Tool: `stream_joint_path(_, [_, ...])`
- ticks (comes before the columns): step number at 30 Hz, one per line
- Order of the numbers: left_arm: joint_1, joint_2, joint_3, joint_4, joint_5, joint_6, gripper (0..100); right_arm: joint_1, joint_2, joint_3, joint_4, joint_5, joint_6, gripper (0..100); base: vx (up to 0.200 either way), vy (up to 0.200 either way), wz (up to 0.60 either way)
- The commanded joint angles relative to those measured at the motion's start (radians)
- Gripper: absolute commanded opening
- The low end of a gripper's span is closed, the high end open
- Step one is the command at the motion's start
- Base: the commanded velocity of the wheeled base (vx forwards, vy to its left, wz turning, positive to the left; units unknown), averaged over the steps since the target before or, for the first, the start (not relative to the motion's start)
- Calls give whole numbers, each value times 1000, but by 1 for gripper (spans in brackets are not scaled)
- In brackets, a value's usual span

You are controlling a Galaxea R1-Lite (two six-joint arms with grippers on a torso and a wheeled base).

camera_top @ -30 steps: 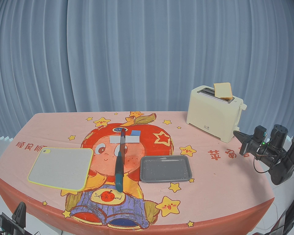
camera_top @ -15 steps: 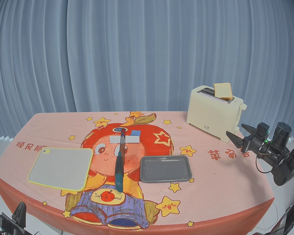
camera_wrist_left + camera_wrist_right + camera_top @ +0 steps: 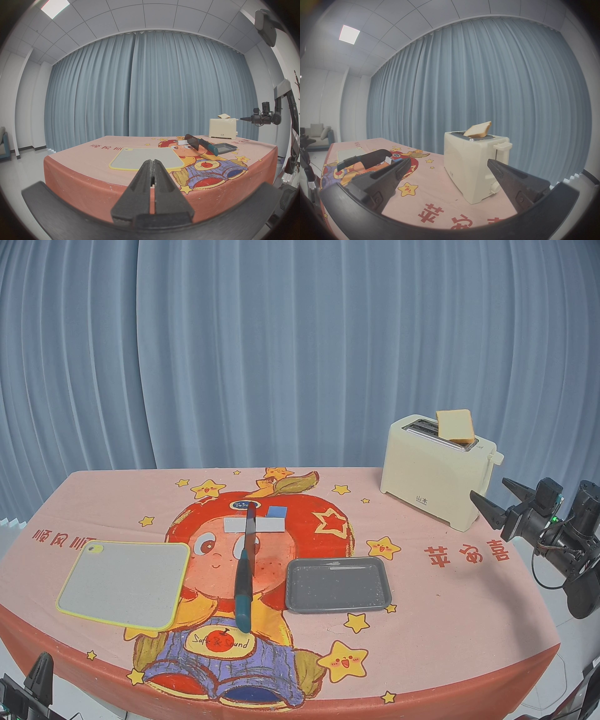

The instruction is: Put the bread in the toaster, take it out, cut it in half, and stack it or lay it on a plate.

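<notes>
Right claw point(image 3: 492, 490) raised, spread, beside toaster point(image 3: 431, 480), bread point(image 3: 455, 425) above

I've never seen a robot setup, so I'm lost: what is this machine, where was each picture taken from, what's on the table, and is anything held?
It is a two-armed robot; each arm ends in a pincer-like tool. One picture looks down from its head; two come from wrist cameras. On the table sit a toaster with a bread slice tilted on top, a knife, a cutting board and a grey tray. The right tool hangs open beside the toaster; the left tool is shut, by the table's front edge. Neither holds anything.
</notes>
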Motion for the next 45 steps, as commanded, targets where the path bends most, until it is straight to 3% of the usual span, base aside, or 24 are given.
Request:
stream_joint_path(1, [0, -16, 18, 0, 0, 0, 0, 14, -20, 0, 4, -43, -1, 100, 0, 0, 0])
stream_joint_path(4, [0, -16, 18, -1, 0, 0, 0, 31, -33, -1, 38, -70, -1, 100, 0, 0, 0])
stream_joint_path(17, [0, -16, 18, -1, 0, 0, 0, 20, -143, -110, 277, -93, -1, 100, 0, 0, 0])
stream_joint_path(24, [0, -16, 18, 0, 0, 0, 0, -13, -226, -215, 524, -93, -3, 100, 0, 0, 0])
stream_joint_path(33, [0, -16, 18, -1, 0, 0, 0, -44, -217, -256, 557, -93, -4, 100, 0, 0, 0])
stream_joint_path(39, [0, -16, 18, -1, -2, 0, 0, -95, -155, -331, 595, -78, 0, 100, 0, 0, 0])
stream_joint_path(45, [0, -16, 18, 0, 0, 0, 0, -116, -160, -440, 774, -17, 17, 100, 0, 0, 0])
